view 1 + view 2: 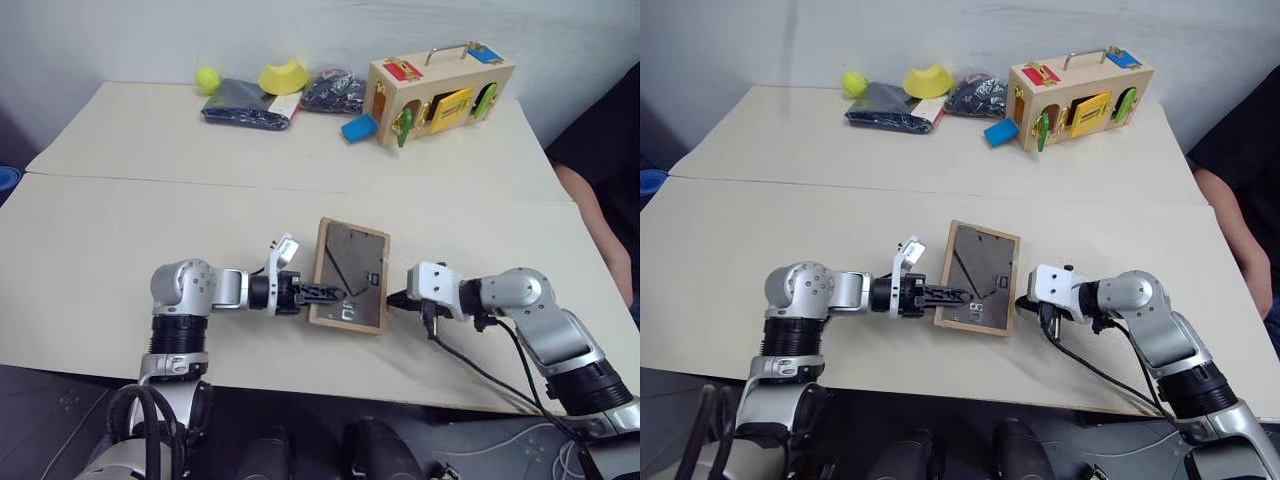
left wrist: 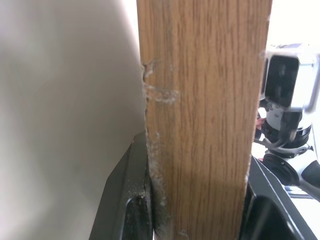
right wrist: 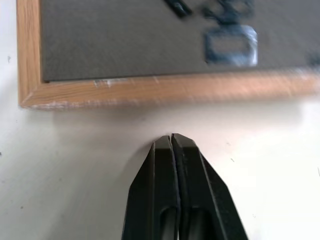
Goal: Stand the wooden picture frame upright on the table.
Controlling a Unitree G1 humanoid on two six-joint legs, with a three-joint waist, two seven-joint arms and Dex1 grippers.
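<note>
Left gripper [image 1: 322, 293] clamped on wooden picture frame [image 1: 349, 273] edge, right gripper [image 3: 171, 141] pinched together just beside it on table [image 1: 120, 230], latch box [image 1: 438, 92] well beyond

Both arms are built of silver-grey metal joint housings with black ribbed collars between them. The left hand [image 1: 330, 294] ends in two slim black fingers and carries a small white block with a label on its wrist. The right hand [image 1: 394, 298] has a white boxy wrist housing with dark screws; black cables loop from it back along the forearm
</note>
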